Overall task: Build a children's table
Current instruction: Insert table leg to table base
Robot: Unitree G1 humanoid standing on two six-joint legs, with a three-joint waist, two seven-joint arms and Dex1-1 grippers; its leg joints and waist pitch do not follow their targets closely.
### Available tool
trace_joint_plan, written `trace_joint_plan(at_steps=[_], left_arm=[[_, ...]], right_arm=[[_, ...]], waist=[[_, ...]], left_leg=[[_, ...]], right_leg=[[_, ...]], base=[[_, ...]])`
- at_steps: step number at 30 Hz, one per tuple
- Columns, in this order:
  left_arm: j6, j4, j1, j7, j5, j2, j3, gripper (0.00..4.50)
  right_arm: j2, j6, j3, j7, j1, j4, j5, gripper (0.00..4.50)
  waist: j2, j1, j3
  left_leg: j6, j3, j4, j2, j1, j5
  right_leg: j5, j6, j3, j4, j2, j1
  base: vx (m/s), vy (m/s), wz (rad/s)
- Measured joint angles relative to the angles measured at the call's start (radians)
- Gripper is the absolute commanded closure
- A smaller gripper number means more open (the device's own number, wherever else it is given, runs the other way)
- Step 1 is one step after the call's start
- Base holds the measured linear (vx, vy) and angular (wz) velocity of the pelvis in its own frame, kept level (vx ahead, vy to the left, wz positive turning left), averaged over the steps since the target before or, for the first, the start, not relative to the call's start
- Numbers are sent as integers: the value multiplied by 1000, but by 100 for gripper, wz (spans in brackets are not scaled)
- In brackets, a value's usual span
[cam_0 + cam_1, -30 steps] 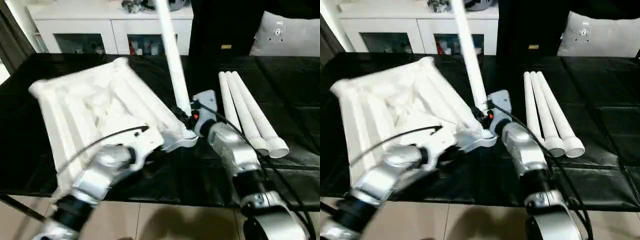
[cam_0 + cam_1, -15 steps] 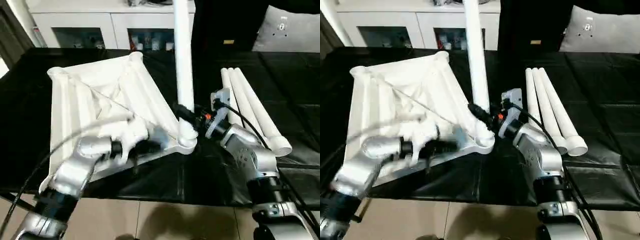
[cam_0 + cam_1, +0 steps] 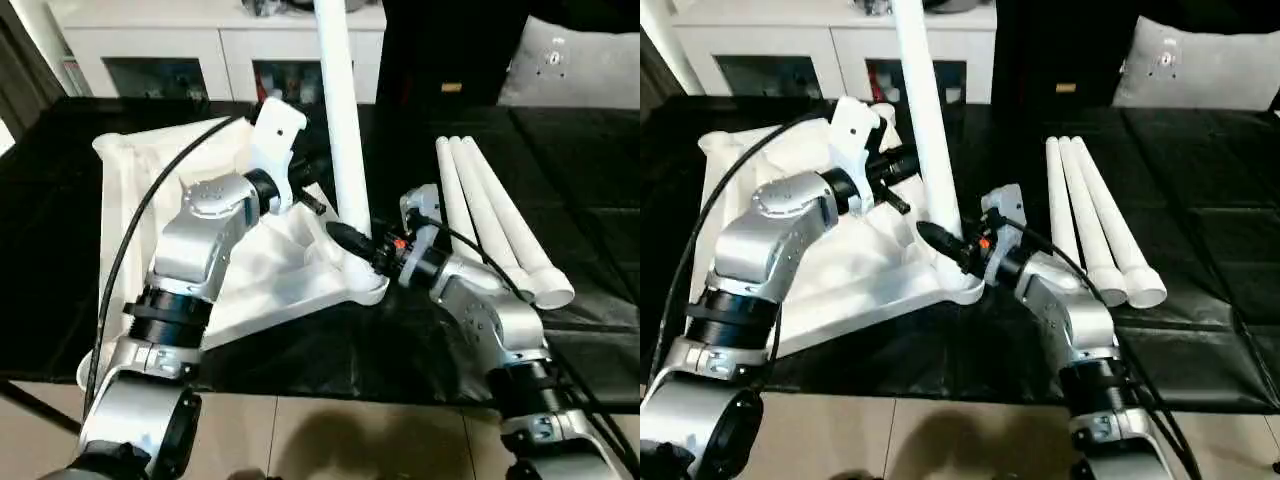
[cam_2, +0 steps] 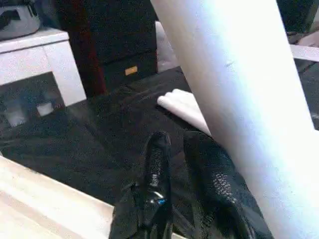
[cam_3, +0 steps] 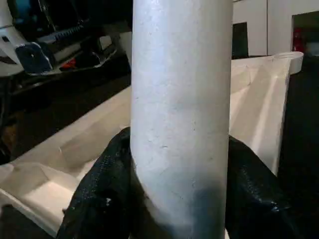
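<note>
While the right end effector (image 3: 352,243) clamps the smooth white tube leg (image 3: 341,130), the left end effector (image 4: 180,164) hovers slightly parted.

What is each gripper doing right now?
Left gripper: nearly closed, holding nothing, beside the upright table leg.
Right gripper: closed around that leg, low down near the tabletop's corner socket.

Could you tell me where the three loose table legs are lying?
The three loose legs lie side by side on the black table, to the right of the right gripper.
</note>
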Motion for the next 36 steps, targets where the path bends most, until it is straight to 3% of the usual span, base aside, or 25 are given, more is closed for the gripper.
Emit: trace_joint_plan(at_steps=[10, 19, 24, 28, 30, 36], left_arm=[[24, -166, 38, -76, -72, -24, -59, 380], [22, -186, 39, -82, -80, -22, -63, 380], [-5, -151, 58, -82, -70, 36, -57, 364], [-4, -121, 150, -138, -60, 113, -58, 345], [-2, -101, 181, -160, -48, 135, -69, 305], [10, -110, 269, -265, -40, 210, -157, 283]], right_arm=[[-2, -49, 2, -21, 7, 13, -40, 264], [-17, -30, -1, -31, -10, 25, -43, 264], [-42, 19, -7, -30, -10, 8, -27, 264], [-66, 19, -39, -37, -8, 5, -28, 264], [-79, 19, -43, -41, -7, -2, -28, 264], [-107, 20, -39, -27, -7, -22, -33, 264]], waist=[[0, 7, 0], [0, 2, 0], [1, -4, 0], [1, -3, 0], [1, -3, 0], [1, -1, 0]], left_leg=[[0, 0, 1, 1, 0, 0], [1, 0, 1, 1, 1, 2], [1, 0, 1, 1, 2, 2], [1, 0, 1, 2, 1, 2], [1, 0, 1, 2, 2, 2], [1, 1, 2, 2, 2, 2]], right_leg=[[0, 0, -1, 2, 0, 0], [0, 0, -1, 5, 0, 0], [0, 0, -1, 5, 0, 0], [0, 0, -1, 4, 1, 0], [0, 0, -1, 4, 1, 0], [0, 0, -1, 4, 0, 0]], base=[[0, 0, 0], [0, 0, 0], [0, 0, 0], [0, 0, 0], [0, 0, 0], [0, 0, 0]])
